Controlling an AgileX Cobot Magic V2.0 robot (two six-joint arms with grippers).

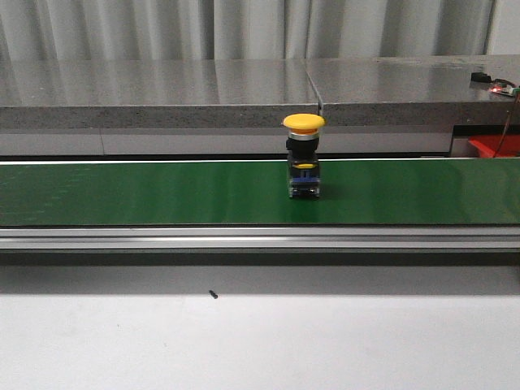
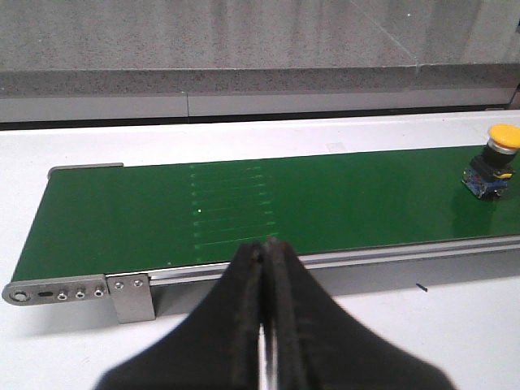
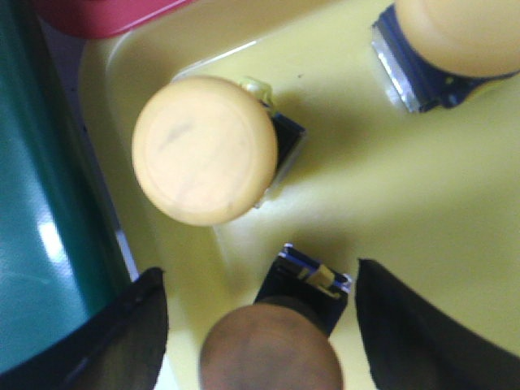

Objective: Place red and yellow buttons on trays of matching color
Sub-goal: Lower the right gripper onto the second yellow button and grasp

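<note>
A yellow button (image 1: 303,157) stands upright on the green conveyor belt (image 1: 146,191); the left wrist view shows the same yellow button (image 2: 496,156) at the belt's far end. My left gripper (image 2: 266,244) is shut and empty, hovering over the white table just short of the belt's near rail. My right gripper (image 3: 258,272) is open over the yellow tray (image 3: 341,171). A shadowed yellow button (image 3: 280,345) stands on the tray between its fingers, with gaps on both sides. Two more yellow buttons (image 3: 203,150) (image 3: 455,41) stand on that tray. Neither gripper shows in the front view.
A corner of the red tray (image 3: 97,16) lies beside the yellow tray; a red shape (image 1: 491,146) sits at the belt's right end. A grey stone ledge (image 1: 162,89) runs behind the belt. The belt's metal end bracket (image 2: 130,296) is near my left gripper.
</note>
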